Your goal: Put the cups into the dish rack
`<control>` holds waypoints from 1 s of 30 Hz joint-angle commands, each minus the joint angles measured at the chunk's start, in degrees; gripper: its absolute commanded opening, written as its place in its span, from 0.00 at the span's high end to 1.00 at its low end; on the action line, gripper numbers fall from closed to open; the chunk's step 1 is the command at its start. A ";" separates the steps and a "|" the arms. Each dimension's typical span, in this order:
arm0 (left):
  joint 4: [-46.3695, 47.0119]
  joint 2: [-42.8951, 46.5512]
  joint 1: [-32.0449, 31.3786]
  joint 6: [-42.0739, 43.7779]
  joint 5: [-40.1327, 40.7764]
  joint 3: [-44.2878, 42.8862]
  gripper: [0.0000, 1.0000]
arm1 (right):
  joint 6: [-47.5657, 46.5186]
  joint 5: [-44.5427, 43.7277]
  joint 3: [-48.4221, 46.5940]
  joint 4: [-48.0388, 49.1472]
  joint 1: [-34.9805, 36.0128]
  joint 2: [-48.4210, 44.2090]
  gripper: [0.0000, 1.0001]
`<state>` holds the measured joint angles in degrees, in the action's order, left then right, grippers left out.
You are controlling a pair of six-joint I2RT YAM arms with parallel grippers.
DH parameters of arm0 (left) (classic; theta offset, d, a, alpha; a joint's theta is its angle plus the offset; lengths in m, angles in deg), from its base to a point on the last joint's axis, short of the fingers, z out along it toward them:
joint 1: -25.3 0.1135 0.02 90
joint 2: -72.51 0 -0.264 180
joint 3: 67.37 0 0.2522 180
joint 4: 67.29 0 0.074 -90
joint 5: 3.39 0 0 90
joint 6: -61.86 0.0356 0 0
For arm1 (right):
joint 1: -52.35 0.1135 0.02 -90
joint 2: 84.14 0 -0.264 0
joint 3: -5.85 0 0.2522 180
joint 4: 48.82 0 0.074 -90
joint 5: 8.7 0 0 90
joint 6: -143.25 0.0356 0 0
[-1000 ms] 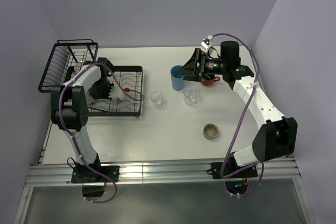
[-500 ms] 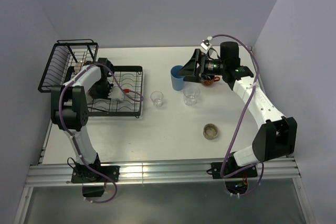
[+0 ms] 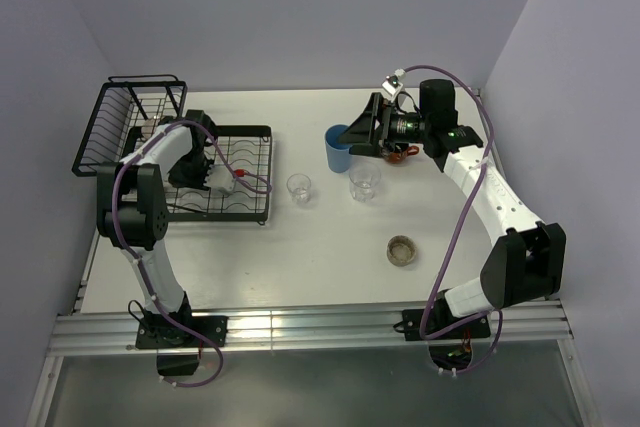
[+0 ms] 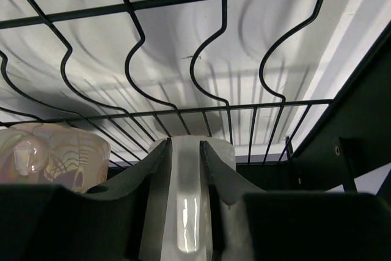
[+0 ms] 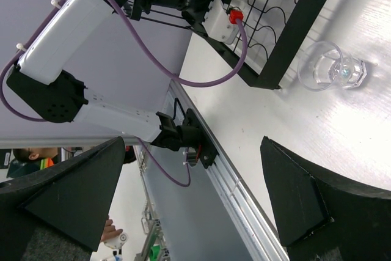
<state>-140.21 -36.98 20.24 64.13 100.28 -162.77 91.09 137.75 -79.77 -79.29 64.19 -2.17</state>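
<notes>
**Cups: five on the table, two seen in the dish rack**

Table (image 3: 320, 267) count: one blue tumbler (image 3: 339, 152), two clear glasses, one low brownish cup (image 3: 402, 249), one orange-brown mug behind my right claw. The first four sit mouth up, right of the dish rack (image 3: 268, 162). The left glass (image 3: 299, 188) is near the rack's right edge, and the right glass (image 3: 365, 183) is just in front of the tumbler. The brownish cup sits nearest my bases, well apart from the rest.

There is one black wire rack with two sections: a flat tray (image 3: 245, 209) and a taller basket (image 3: 110, 132) at far left.

My left claw (image 4: 184, 146) is down in the flat tray section. Its jaws are drawn in narrow, one finger (image 4: 153, 175) on each side of the cream mug's handle. Both fingers are opening around the handle, so I read it as being let go. One pinkish mug (image 4: 52, 157) sits just beside it on the wires. That makes two cups in the rack that I can count. The overhead view is too small to tell what is in the basket.

My right claw (image 3: 358, 137) has its jaws spread wide and holds nothing. It hangs just beside the blue tumbler on the tumbler's right. Its wrist view shows one clear glass, the rack corner and my left arm beyond the fingers (image 5: 67, 194).
</notes>
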 commanded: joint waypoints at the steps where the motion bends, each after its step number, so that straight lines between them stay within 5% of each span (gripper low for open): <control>1: -0.87 0.24 0.49 0.37 1.01 -0.53 0.68 | -0.05 1.03 -0.13 2.38 -0.06 -1.73 0.00; 13: -1.93 1.91 -1.27 -0.68 -1.72 -3.34 0.59 | -0.14 0.95 -0.30 2.38 -0.06 -1.91 0.00; 30: -2.81 7.00 -13.65 -4.73 -6.11 -9.58 0.52 | -3.65 -1.42 -1.71 -0.69 -0.06 -3.31 0.00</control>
<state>-141.74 -35.32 9.05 60.43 97.51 -170.12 89.81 137.20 -79.79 -79.72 64.19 -2.76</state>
